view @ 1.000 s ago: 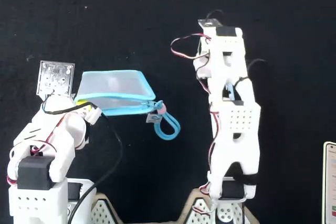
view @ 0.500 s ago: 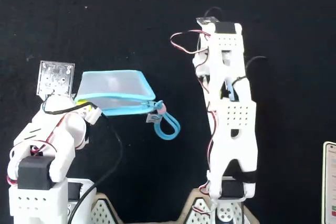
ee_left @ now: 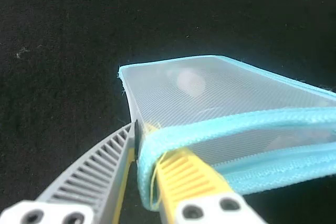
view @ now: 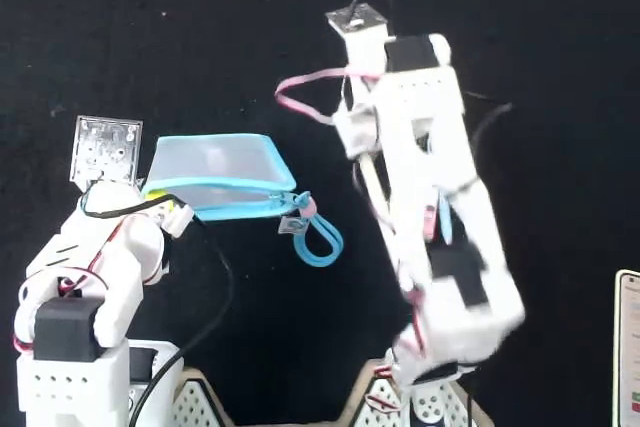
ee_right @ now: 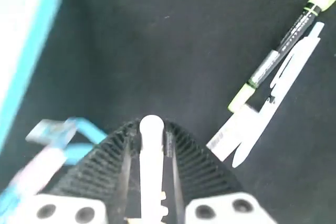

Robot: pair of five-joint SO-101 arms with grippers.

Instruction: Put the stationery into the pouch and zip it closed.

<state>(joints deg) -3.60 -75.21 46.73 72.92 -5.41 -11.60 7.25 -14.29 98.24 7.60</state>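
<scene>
The translucent pouch [view: 215, 179] with light-blue trim lies left of centre, its mouth edge facing the arms. My left gripper [ee_left: 143, 148] is shut on the pouch's [ee_left: 210, 98] near left corner, also seen from above at the left gripper [view: 172, 215]. The zipper pull [view: 298, 215] and blue loop [view: 322, 243] sit at the pouch's right end. My right gripper [ee_right: 151, 129] is shut on a white pen [ee_right: 151, 166], held above the table right of the zipper pull [ee_right: 50, 132]. A yellow-green highlighter [ee_right: 278, 51] and another white pen [ee_right: 265, 114] lie side by side on the cloth.
The right arm [view: 420, 147] leans over the middle of the black cloth [view: 200, 57], tilted toward the pouch. A white flat object [view: 628, 347] pokes in at the right edge. Both arm bases stand at the front edge.
The right arm has swung left toward the pouch's zipper end with the white pen in its gripper. The left arm and the pouch have stayed put.
</scene>
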